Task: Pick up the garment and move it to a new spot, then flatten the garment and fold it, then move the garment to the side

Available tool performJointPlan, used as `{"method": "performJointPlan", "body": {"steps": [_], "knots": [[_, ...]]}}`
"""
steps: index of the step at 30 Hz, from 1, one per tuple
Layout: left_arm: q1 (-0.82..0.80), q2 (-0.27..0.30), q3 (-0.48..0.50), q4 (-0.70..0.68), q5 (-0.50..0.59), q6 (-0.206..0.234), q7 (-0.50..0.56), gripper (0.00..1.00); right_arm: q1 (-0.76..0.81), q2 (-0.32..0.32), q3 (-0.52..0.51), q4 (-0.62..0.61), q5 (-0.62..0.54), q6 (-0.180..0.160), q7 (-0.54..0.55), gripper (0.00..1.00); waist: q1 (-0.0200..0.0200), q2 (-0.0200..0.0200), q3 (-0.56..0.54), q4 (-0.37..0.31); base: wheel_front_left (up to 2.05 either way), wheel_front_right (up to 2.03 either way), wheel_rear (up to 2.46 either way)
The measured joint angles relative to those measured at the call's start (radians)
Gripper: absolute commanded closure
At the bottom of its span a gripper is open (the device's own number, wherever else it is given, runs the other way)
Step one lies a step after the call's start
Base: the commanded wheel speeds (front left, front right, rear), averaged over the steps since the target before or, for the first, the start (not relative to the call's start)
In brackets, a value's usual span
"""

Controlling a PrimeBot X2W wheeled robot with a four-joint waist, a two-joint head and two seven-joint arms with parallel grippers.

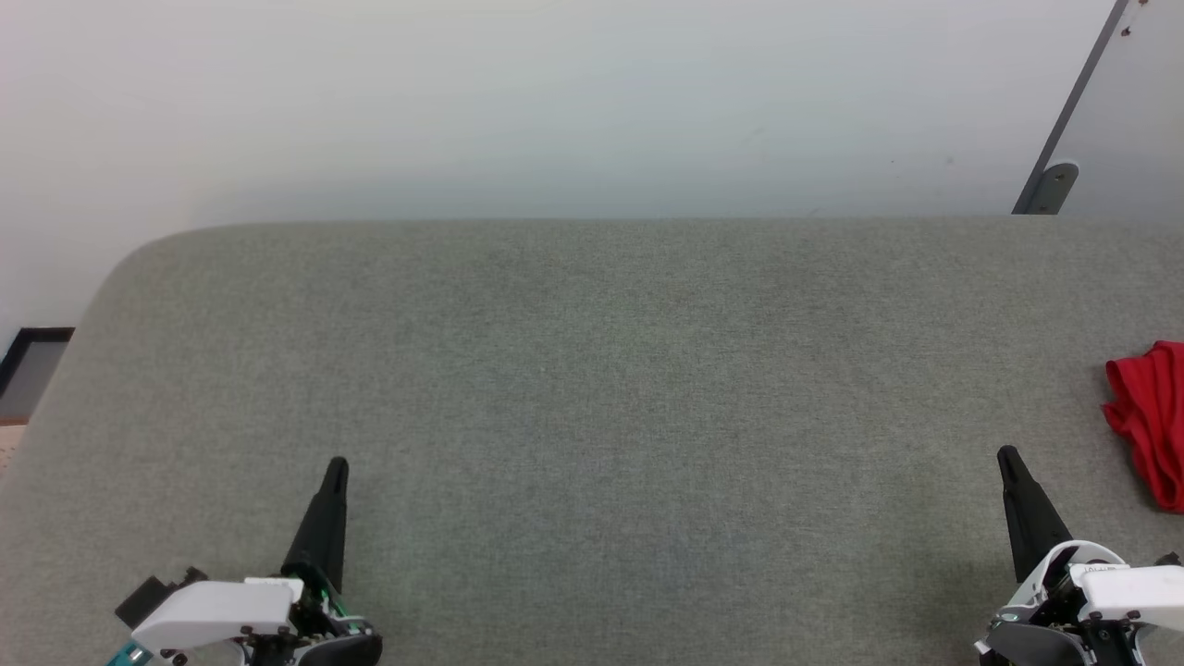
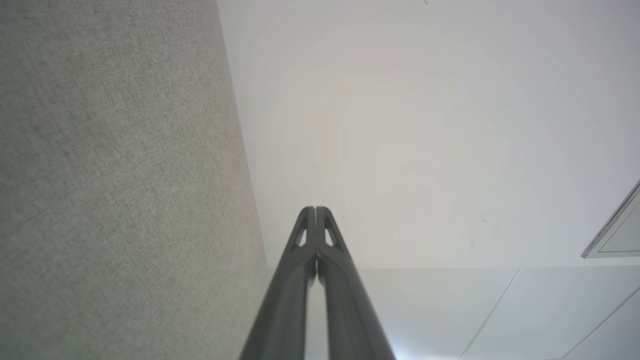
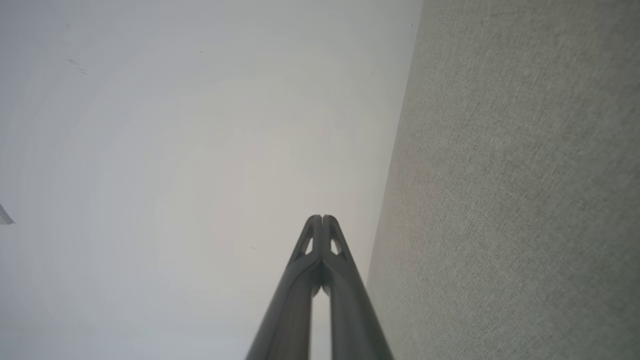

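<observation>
Grey fabric surface (image 1: 592, 388), white wall (image 1: 555, 102) behind; left pincer (image 1: 338, 464), right pincer (image 1: 1006, 455) both closed

Left gripper (image 2: 315, 212) rises from bottom centre, its dark fingers (image 2: 285, 310) pressed together at the tips, nothing between them. Grey woven bench (image 2: 115, 175) fills the left of the frame. Pale wall (image 2: 425, 125) across the upper right, a grey-framed panel (image 2: 617, 232) at the right edge.

garment (image 1: 1150, 416): counted one, red, bunched at the table's right edge
table (image 1: 592, 370): counted one, grey fabric top
grippers: counted two, left gripper (image 1: 337, 465) and right gripper (image 1: 1007, 453), both pinched closed, near the front edge
</observation>
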Motion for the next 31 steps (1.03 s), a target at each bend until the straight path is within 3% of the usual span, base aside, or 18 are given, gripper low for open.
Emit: {"method": "performJointPlan", "body": {"steps": [31], "knots": [[0.000,-0.003,0.004,0.000,0.004,0.000,0.004,1.00,0.000,0.001,-0.001,0.000,-0.002,0.000,0.001,1.00,0.0000,0.0000,0.000,0.000,0.00,0.00,0.00]]}}
